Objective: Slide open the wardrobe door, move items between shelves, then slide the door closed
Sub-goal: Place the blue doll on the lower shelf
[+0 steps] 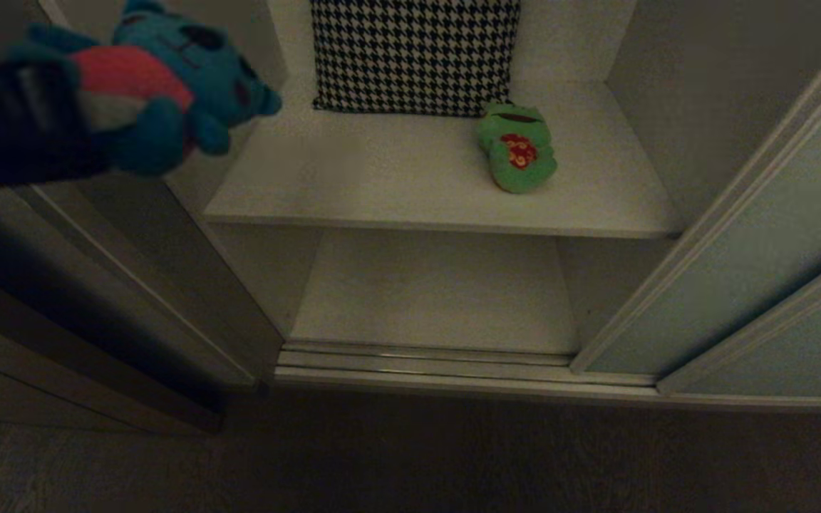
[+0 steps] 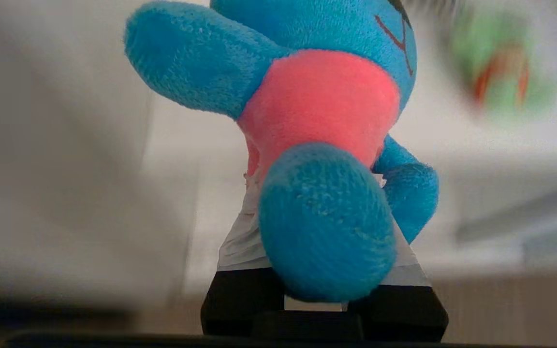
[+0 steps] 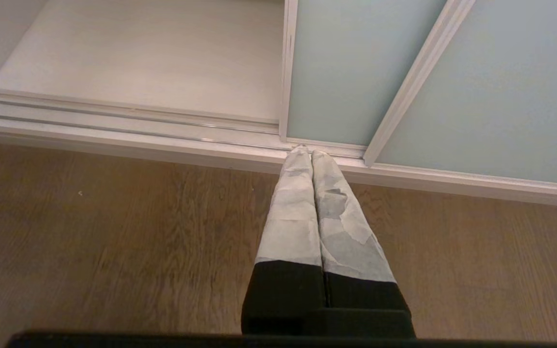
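The left gripper's (image 2: 324,227) fingers (image 2: 240,241) pinch the teal-blue bear (image 1: 168,85) by its lower body, holding it in the air at the left of the wardrobe opening, above and to the left of the upper shelf (image 1: 382,185). The green frog (image 1: 517,146) lies on that shelf toward its right side, just in front of a houndstooth cushion (image 1: 414,53). The lower shelf (image 1: 439,292) sits beneath. The sliding wardrobe door (image 1: 760,242) stands pushed to the right. The right gripper's (image 3: 306,151) fingers (image 3: 290,212) are pressed together, hanging above the wooden floor (image 3: 114,232) near the door track (image 3: 138,125).
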